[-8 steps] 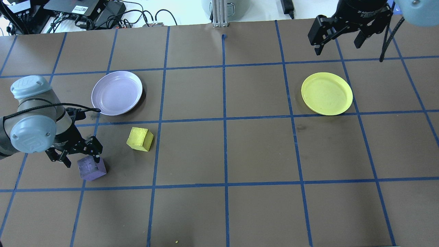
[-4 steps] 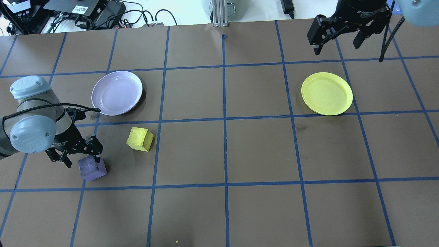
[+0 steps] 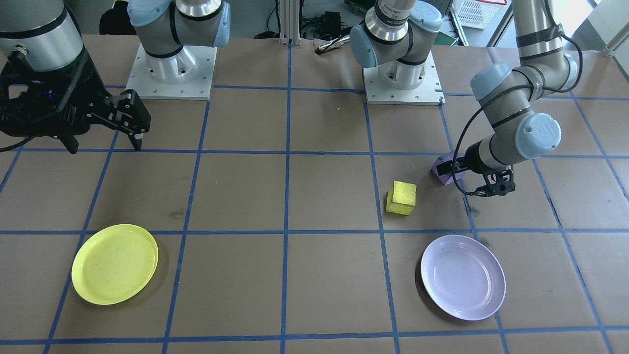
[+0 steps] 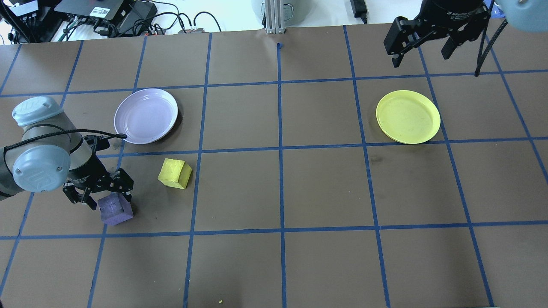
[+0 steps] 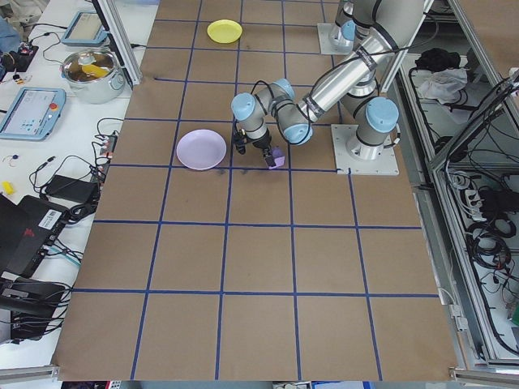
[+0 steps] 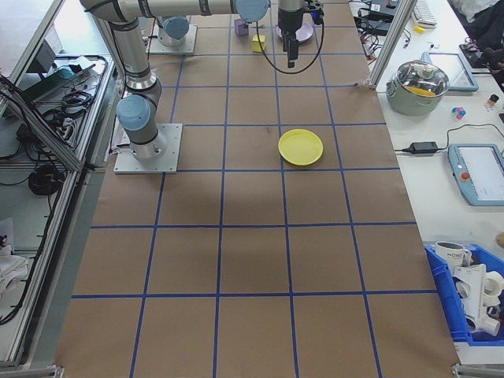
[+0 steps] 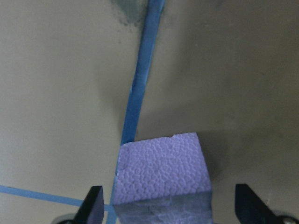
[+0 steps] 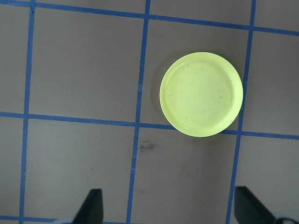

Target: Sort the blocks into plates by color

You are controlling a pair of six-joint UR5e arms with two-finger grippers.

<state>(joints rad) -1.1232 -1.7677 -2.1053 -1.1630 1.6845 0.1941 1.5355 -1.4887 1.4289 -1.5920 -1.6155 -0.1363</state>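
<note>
The purple block rests on the brown table, near the left. My left gripper stands open astride it. In the left wrist view the purple block lies between the two fingertips, with a gap on each side. The yellow block lies just right of it, untouched. The lavender plate is beyond both blocks and holds nothing. The yellow plate sits bare at the far right. My right gripper hangs open high above it, and the right wrist view shows the yellow plate far below.
Blue tape lines grid the table. Cables and electronics crowd the far edge beyond the paper. The two arm bases stand on the robot's side. A metal pot and a tablet sit off the table.
My left gripper has shifted slightly right, so its fingers now straddle the purple block more closely. The right gripper has not moved. Blocks and plates have not moved.
</note>
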